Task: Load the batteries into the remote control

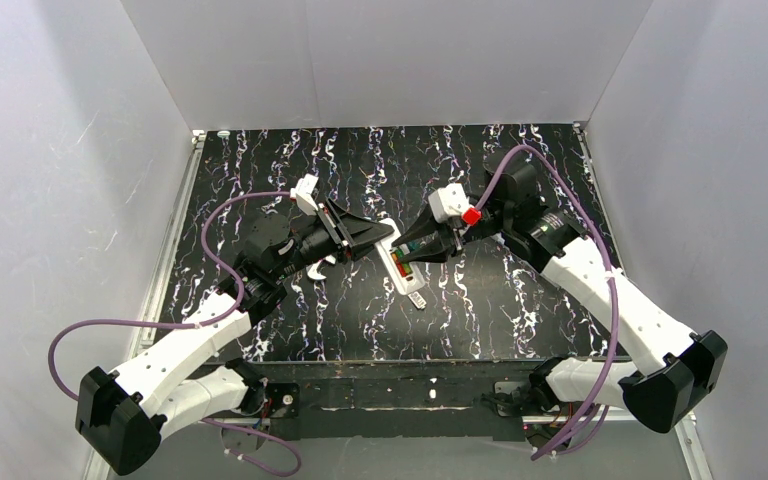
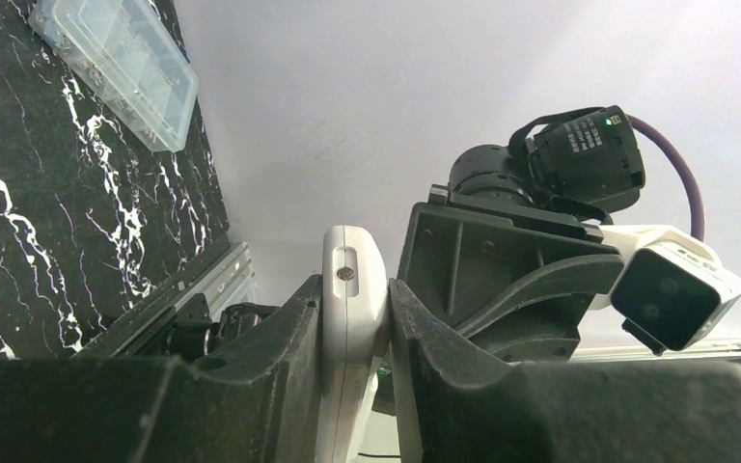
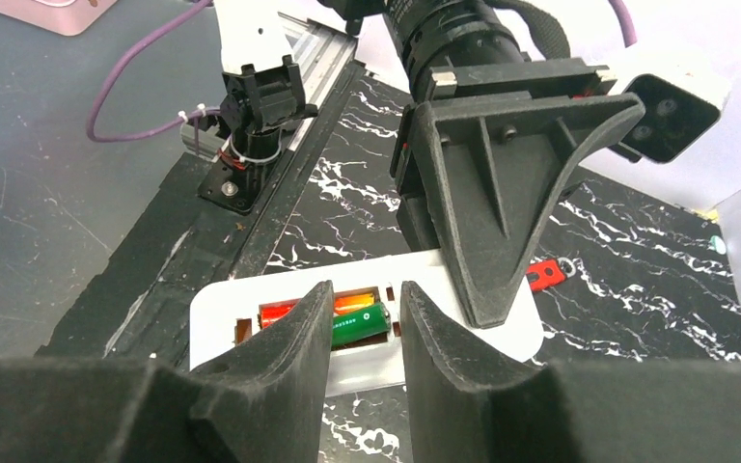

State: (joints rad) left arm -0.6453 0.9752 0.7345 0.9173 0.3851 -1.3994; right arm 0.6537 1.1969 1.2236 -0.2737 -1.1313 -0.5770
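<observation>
Batteries (image 3: 355, 318) belong in the remote control (image 3: 507, 333), and two of them lie in its open bay: one orange-red, and one with a green end. The remote is near the middle of the dark table (image 1: 520, 310), with its back side up. A small white cover plate (image 1: 417, 298) lies on the table just beside its near end.

The left gripper (image 2: 357, 289) is squeezed tight on one end of the remote, pinching its broad front and back faces. The right gripper (image 3: 367, 294) hangs right over the bay with its two fingers apart. The green-ended battery lies in the gap between them, and I can see a little slit of space next to the right finger, so it looks let go, not pinched.

I think the step now is getting this battery to sit snug. The left gripper should hold firm so the remote does not tip. The right one should lift straight up so a finger does not drag the battery back out. I cannot tell if the battery lies fully flat. If one end sticks up, a soft push down should fix it.
</observation>
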